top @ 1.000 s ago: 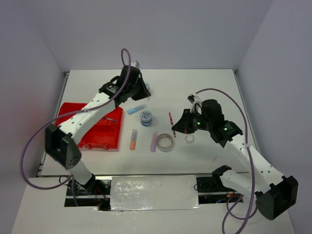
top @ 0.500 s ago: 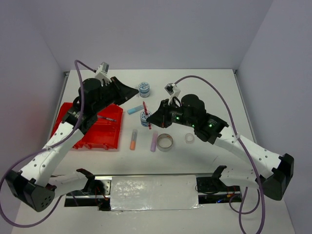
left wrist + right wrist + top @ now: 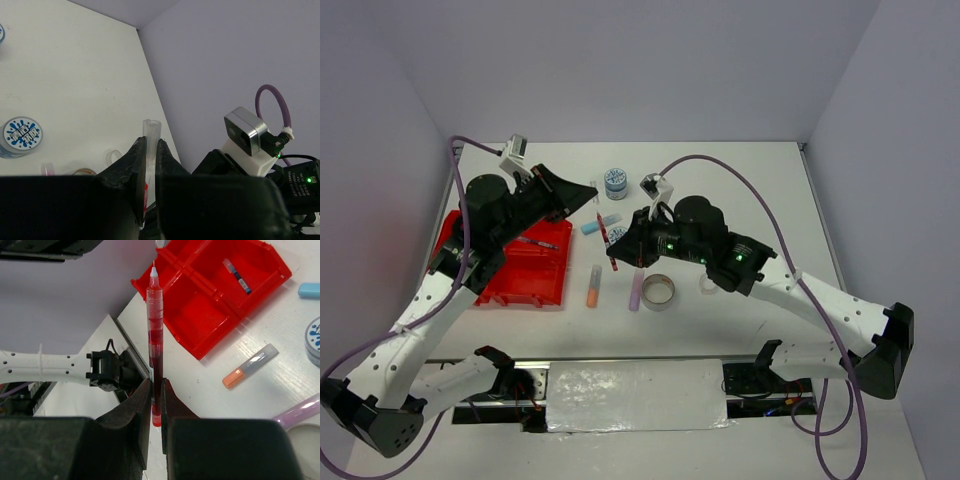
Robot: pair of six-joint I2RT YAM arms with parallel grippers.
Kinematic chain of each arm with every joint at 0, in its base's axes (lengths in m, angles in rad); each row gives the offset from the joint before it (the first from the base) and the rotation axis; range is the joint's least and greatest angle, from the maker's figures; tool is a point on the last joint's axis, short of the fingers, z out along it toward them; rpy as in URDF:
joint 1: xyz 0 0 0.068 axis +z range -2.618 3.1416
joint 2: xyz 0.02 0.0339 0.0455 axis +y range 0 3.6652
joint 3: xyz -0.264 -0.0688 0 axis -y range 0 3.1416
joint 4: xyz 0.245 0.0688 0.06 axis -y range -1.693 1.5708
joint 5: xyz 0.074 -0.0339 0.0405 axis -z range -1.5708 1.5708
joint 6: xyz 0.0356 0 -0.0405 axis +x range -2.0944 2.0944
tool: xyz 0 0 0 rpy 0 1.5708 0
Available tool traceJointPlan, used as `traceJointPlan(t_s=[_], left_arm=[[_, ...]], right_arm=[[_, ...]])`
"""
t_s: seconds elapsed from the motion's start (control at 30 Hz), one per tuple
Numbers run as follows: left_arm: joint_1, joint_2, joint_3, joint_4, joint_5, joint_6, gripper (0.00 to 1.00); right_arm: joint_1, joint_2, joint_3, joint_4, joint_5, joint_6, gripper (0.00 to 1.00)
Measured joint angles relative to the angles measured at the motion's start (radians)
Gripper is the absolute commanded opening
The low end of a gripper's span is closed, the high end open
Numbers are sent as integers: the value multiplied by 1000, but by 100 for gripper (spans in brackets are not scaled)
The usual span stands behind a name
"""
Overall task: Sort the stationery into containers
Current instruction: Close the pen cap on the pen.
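Observation:
My right gripper [image 3: 622,250] [image 3: 155,382] is shut on the red pen [image 3: 606,238] [image 3: 154,335] and holds it above the table, tip toward my left gripper [image 3: 591,190] [image 3: 151,142]. The left gripper is shut on a clear tube [image 3: 151,135] that looks like a pen cap, just beyond the pen's tip. I cannot tell if they touch. The red tray [image 3: 510,285] [image 3: 200,315] lies at the left with the teal pen [image 3: 542,242] [image 3: 237,275] in one compartment. On the table lie the light-blue [image 3: 602,222], orange [image 3: 593,285] and lilac [image 3: 636,290] sticks.
One blue-patterned tub [image 3: 615,182] stands at the back. The other [image 3: 21,136] is mostly hidden by my right gripper in the top view. The grey tape ring [image 3: 659,291] and clear tape ring [image 3: 708,284] lie under the right arm.
My right gripper picked the red pen off the table and carried it left and up toward the left gripper. The left arm swung back from the far tub toward the left.

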Motion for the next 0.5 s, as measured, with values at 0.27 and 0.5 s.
traceJointPlan(t_s=[0.27, 0.5], left_arm=[[7, -20, -2, -14, -4, 4, 0], [11, -20, -6, -11, 0, 3, 0]], right_arm=[[5, 0, 18, -5, 19, -10, 0], [5, 2, 27, -9, 27, -10, 0]])
